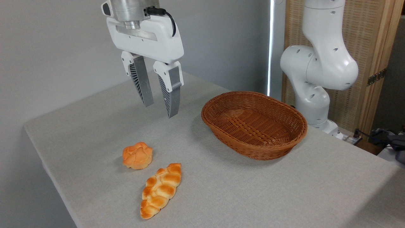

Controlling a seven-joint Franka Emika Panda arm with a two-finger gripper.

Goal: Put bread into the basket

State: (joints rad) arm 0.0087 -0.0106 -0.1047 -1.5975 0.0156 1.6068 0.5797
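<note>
- Hovering high above the table (284, 190), the gripper (160, 109) hangs with its fingers (171, 95) parted and empty.
- Bread (137, 155) sits on the table, front left, just beside the braided loaf (160, 190) and well apart from the basket (254, 125).
- Best play, I'd say: drop straight over the bun, straddle its widest part, close gently, and stay clear of the loaf.
- Bun's nearly round, lobed top facing up, no real long axis, so any approach angle works.
- Basket is empty, its long side running from far left to near right.
</note>
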